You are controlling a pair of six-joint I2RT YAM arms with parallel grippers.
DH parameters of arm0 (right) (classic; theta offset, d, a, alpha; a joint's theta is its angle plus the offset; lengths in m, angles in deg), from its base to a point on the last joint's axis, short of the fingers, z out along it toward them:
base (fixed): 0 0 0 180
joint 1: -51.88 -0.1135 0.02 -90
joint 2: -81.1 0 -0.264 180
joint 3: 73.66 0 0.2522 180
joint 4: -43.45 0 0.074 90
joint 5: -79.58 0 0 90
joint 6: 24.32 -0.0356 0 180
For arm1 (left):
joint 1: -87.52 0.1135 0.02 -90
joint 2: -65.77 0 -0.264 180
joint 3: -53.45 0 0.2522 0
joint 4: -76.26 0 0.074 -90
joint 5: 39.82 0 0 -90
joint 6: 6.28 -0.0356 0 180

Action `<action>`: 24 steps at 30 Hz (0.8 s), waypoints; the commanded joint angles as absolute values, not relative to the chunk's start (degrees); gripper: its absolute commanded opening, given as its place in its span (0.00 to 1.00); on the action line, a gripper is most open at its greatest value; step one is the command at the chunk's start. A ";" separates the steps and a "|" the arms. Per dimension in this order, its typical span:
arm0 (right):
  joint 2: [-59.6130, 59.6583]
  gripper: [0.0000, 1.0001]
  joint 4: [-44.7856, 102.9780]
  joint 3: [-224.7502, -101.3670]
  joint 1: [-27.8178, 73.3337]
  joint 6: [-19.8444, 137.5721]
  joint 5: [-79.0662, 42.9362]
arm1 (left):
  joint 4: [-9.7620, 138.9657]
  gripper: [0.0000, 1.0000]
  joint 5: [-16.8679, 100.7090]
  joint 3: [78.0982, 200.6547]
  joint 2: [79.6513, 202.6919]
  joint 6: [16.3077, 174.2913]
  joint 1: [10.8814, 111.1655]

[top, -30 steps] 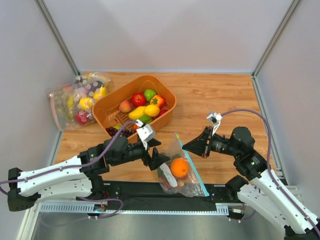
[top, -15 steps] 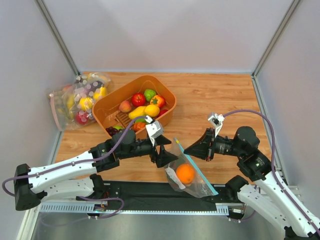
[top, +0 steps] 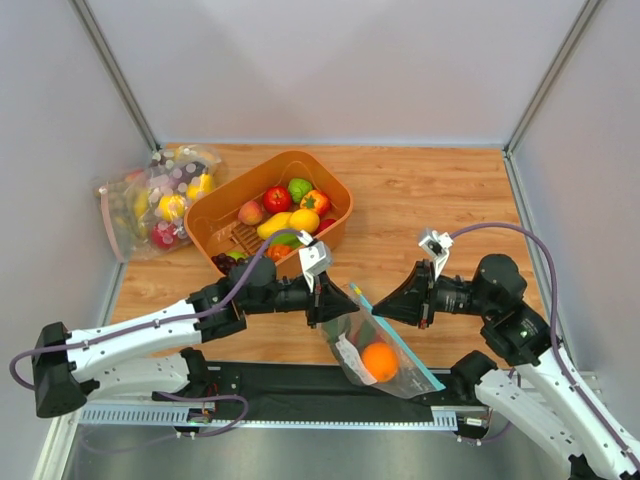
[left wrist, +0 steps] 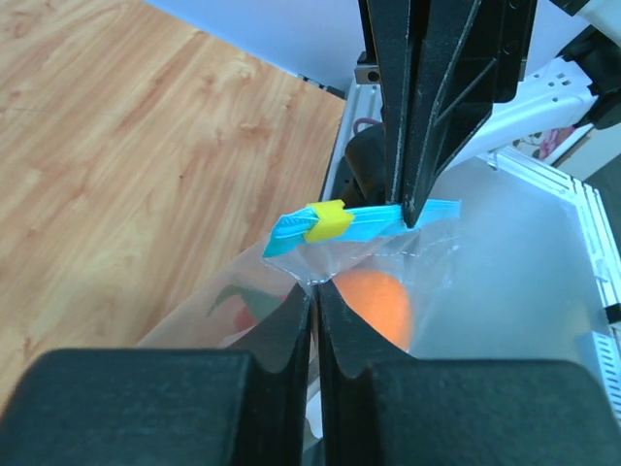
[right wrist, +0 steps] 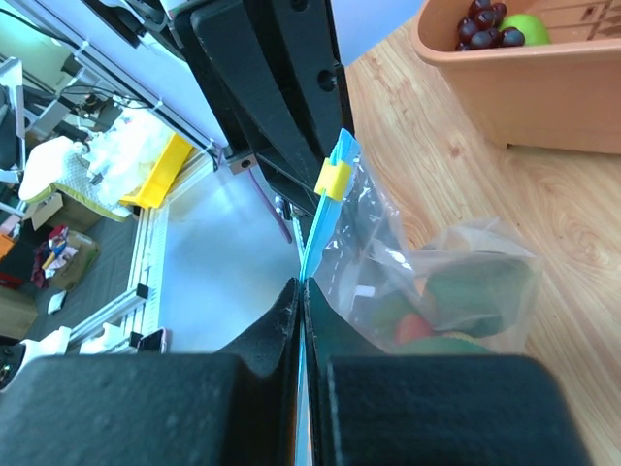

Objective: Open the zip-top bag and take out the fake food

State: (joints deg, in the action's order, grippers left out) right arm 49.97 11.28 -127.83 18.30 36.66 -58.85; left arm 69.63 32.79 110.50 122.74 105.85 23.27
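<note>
The zip-top bag (top: 405,372) hangs between both grippers over the table's front edge, its light-blue zip strip (left wrist: 364,219) carrying a yellow slider (left wrist: 325,221). My left gripper (top: 349,305) is shut on the clear plastic just under the strip (left wrist: 312,291). My right gripper (top: 377,308) is shut on the strip itself (right wrist: 303,282). The fake food sags in the bag's bottom: an orange (top: 380,360) (left wrist: 374,303), a dark green fruit (right wrist: 466,291) and a red piece (right wrist: 415,328).
An orange basket (top: 215,205) of fruit stands behind the left arm, purple grapes (right wrist: 485,24) at its near corner. Clear bags with pink strips (top: 160,195) lie at the far left by the wall. A black mat (top: 280,375) lines the front edge.
My left gripper has closed on the bag's plastic below the strip. Both grippers and the bag shifted slightly right, and the orange slid lower in the bag.
</note>
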 commanded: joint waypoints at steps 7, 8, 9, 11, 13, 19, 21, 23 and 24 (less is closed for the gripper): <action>49.29 0.03 4.65 -132.42 18.05 41.15 -52.45 | 70.68 0.00 30.93 106.32 114.29 107.89 23.45; 49.20 0.07 3.16 -133.56 18.13 41.50 -51.22 | 70.15 0.00 31.11 106.06 113.59 107.80 23.45; 49.03 0.18 2.28 -134.09 18.05 41.68 -48.77 | 69.71 0.00 31.20 105.97 112.36 107.80 23.45; 48.50 0.33 0.17 -136.54 18.05 42.30 -47.00 | 68.30 0.00 31.20 105.88 111.04 107.80 23.45; 47.62 0.41 -1.41 -138.83 18.05 43.09 -45.32 | 67.08 0.00 31.29 106.05 110.68 107.45 23.45; 44.90 0.54 -1.51 -143.23 16.20 43.97 -43.83 | 66.37 0.00 29.53 106.23 111.12 107.19 23.45; 42.54 0.56 -1.69 -143.85 13.66 43.79 -41.47 | 66.45 0.00 29.26 106.32 111.47 107.19 23.45; 40.95 0.58 -0.90 -143.94 9.55 43.62 -38.39 | 66.54 0.00 29.26 106.32 111.47 107.10 23.45; 40.68 0.59 -0.29 -143.85 8.04 43.53 -34.98 | 66.54 0.00 29.35 106.32 111.47 107.10 23.45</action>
State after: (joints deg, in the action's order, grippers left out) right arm 42.58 -0.48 -142.56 11.61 43.07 -41.91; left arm 64.87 30.54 105.47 111.52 107.49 23.34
